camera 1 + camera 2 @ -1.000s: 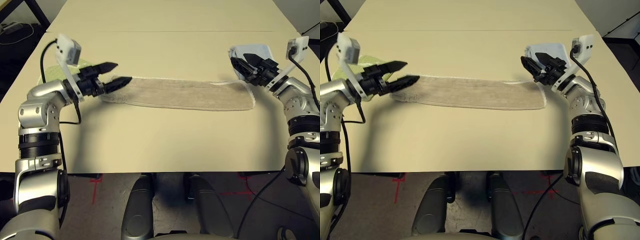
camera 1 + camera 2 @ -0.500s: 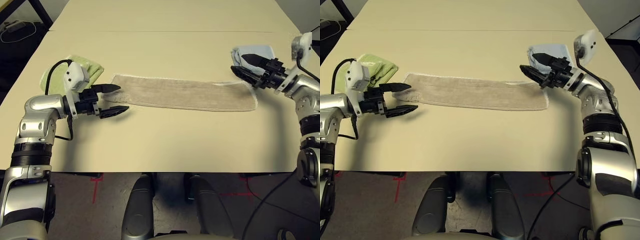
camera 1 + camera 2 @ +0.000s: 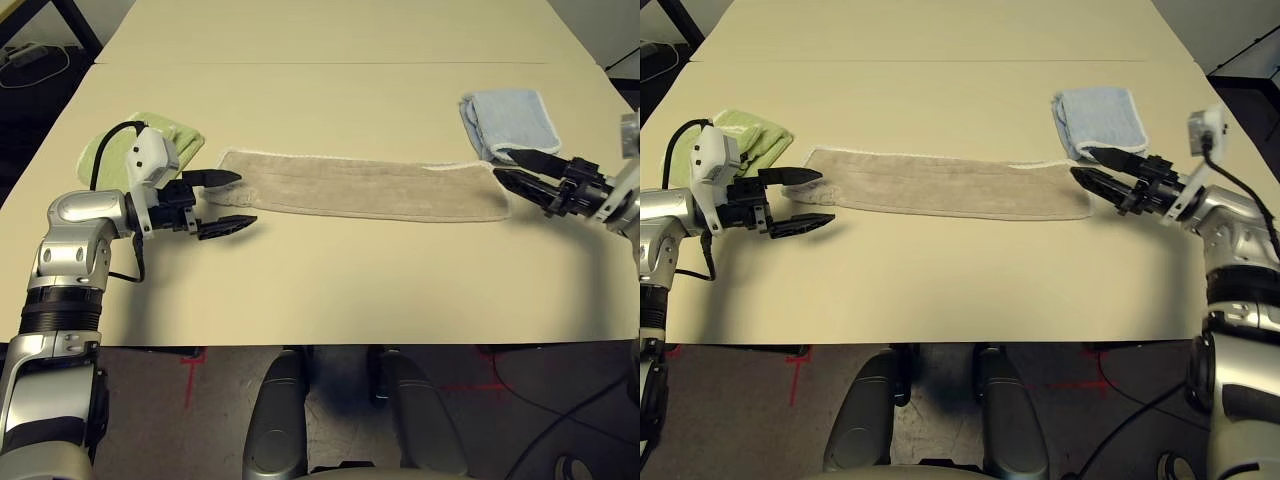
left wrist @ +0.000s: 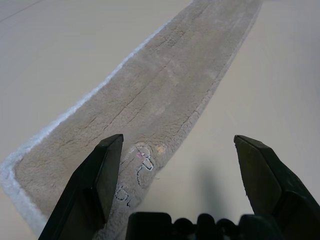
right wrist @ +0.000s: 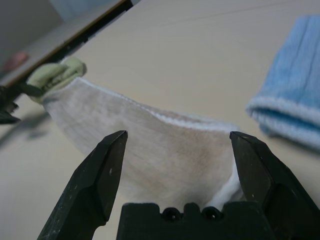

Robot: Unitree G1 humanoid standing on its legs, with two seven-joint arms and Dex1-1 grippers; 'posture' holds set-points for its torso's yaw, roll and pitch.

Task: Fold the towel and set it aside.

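Observation:
The towel (image 3: 365, 188) is a long beige strip with white edging, lying flat across the middle of the table. My left gripper (image 3: 246, 198) stands open just off the strip's left end, low over the table and holding nothing. Its wrist view shows the towel (image 4: 155, 105) with its small embroidered logo (image 4: 142, 161) beside one finger. My right gripper (image 3: 498, 163) is open and empty at the strip's right end, pointing along it, and the right wrist view shows that end of the towel (image 5: 150, 150) between the fingers.
A folded light green towel (image 3: 135, 148) lies behind my left gripper at the table's left side. A folded light blue towel (image 3: 510, 120) lies just beyond the right gripper. The table's near edge (image 3: 330, 343) runs below both arms.
The left gripper drew back from the towel's left end toward the near side and now holds still. The right gripper came down from over the blue towel to the strip's right end.

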